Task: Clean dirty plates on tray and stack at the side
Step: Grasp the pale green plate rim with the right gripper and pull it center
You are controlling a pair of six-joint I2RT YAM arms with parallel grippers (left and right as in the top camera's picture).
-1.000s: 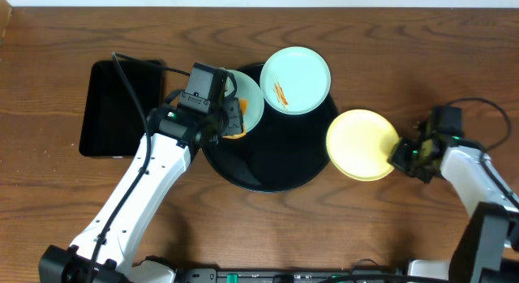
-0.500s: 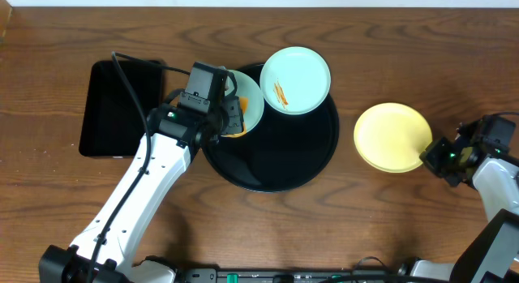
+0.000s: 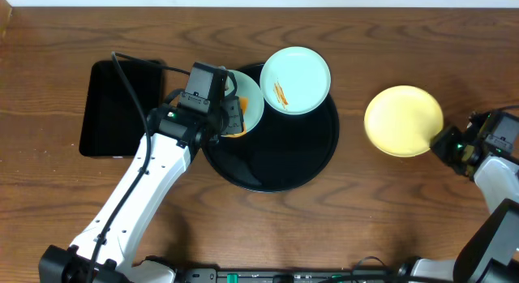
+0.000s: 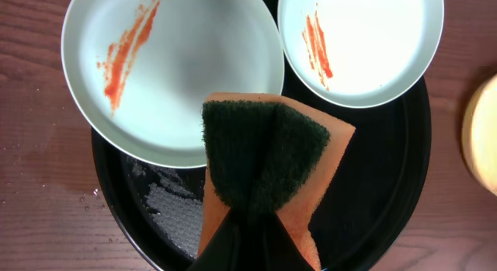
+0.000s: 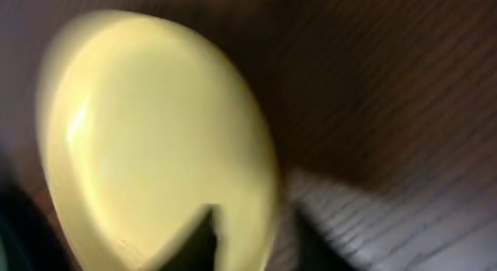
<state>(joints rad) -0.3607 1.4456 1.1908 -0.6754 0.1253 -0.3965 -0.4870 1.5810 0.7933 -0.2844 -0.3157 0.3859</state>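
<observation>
Far left of the round glossy black tray (image 3: 280, 165), a smaller rectangular black tray (image 3: 122, 109) is lying flat on the brown wooden table (image 3: 65, 202).

Next I am watching my left gripper (image 4: 252, 236), which is hanging over the round tray's left side. Its jaws are clamped on an orange sponge (image 4: 268, 166) with a dark green scouring face, and the sponge is folding up between them.

The round tray is carrying two of the dirty plates. The first pale mint round plate (image 4: 155, 69) is sitting on the tray's left rim, partly overhanging the table, and it is showing an orange-red sauce streak (image 4: 124, 50) on its left half. The sponge's tip is overlapping this plate's near edge in the wrist view. On the tray floor just below that plate a wet patch (image 4: 167, 213) is glistening. The second pale mint round plate (image 4: 361, 42) is resting on the tray's far rim, just right of the first, with a shorter sauce streak (image 4: 317, 46) near its left edge.

Well right of the round tray, the pale yellow round plate (image 3: 404, 121) is lying off it, over bare table. My right gripper (image 3: 454, 143) is sitting at that plate's right edge. The right wrist view is blurring badly: the plate's rim is showing between two dark fingers (image 5: 194, 236), but I cannot tell whether they are pinching it.
</observation>
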